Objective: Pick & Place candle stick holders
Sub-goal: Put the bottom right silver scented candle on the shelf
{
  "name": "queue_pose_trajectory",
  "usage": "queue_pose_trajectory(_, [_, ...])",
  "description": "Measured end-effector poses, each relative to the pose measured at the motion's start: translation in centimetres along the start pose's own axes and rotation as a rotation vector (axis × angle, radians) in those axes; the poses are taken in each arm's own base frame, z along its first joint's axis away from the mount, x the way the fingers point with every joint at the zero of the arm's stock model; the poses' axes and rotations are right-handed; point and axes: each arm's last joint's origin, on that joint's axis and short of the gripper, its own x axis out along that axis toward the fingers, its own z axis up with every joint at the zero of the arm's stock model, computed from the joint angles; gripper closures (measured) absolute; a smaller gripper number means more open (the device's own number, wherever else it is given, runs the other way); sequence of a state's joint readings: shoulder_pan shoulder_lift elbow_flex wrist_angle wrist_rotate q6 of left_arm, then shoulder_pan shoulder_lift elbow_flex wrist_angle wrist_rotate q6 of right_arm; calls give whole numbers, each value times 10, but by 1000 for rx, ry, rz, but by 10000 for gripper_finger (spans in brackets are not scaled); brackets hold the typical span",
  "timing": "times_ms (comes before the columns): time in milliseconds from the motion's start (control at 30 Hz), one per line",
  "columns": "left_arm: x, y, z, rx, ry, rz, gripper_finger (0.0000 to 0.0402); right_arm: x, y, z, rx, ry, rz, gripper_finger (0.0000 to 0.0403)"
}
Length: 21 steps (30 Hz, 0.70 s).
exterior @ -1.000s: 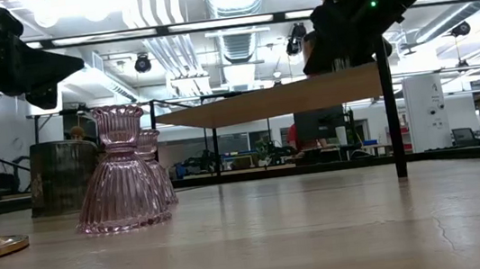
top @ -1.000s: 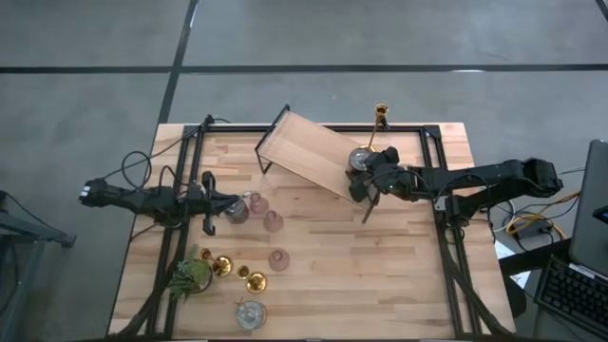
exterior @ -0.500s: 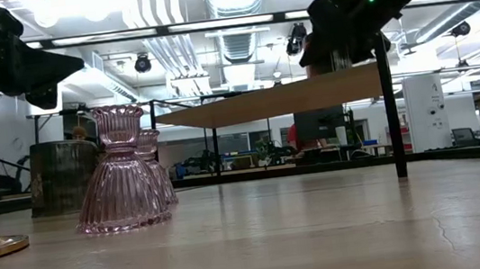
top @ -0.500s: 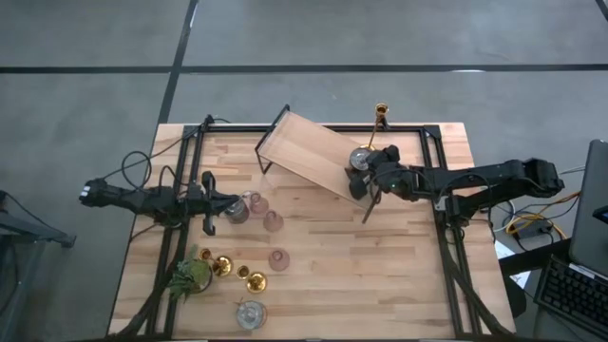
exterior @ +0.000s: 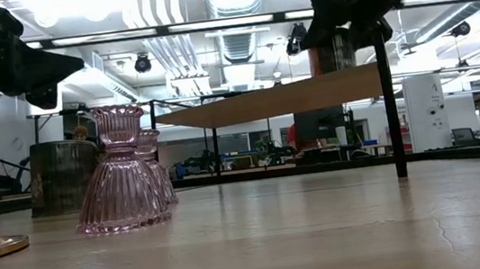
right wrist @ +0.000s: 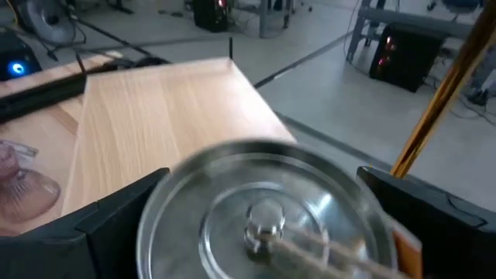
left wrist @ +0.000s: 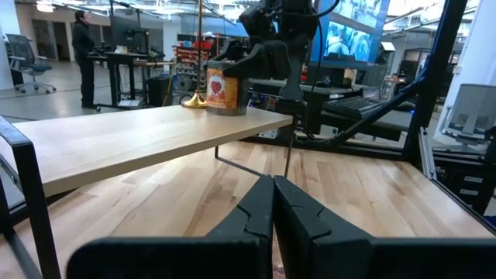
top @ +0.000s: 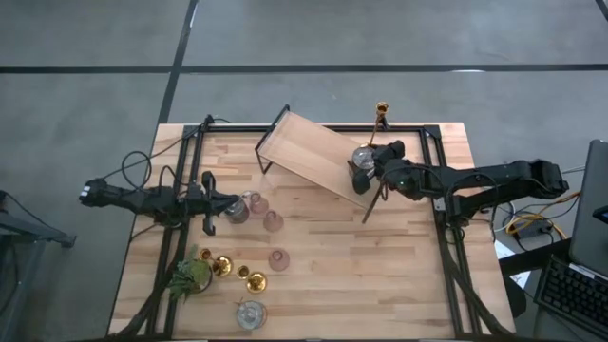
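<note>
Right wrist view: right end effector [right wrist: 263, 225] spread wide around silvery holder [right wrist: 263, 209], seemingly without gripping.

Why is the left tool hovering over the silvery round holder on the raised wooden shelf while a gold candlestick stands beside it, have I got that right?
Nearly. It is the right tool, not the left, that is over the silvery round holder on the raised wooden shelf, as the high view shows. The left tool waits near the pink cups. The gold candlestick does stand beside the holder.
</note>
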<state>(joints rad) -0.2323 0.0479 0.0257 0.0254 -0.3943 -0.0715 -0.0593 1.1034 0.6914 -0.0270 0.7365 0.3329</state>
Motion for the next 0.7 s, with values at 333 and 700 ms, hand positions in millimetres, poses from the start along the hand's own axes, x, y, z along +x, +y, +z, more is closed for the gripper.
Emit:
queue_pose_trajectory(333, [0,0,0,0,0,0,390,-7,-2,12,31,-77,25,3])
queue_pose_trajectory(700, [0,0,0,0,0,0,390,-9,2,21,74,-146,70,3])
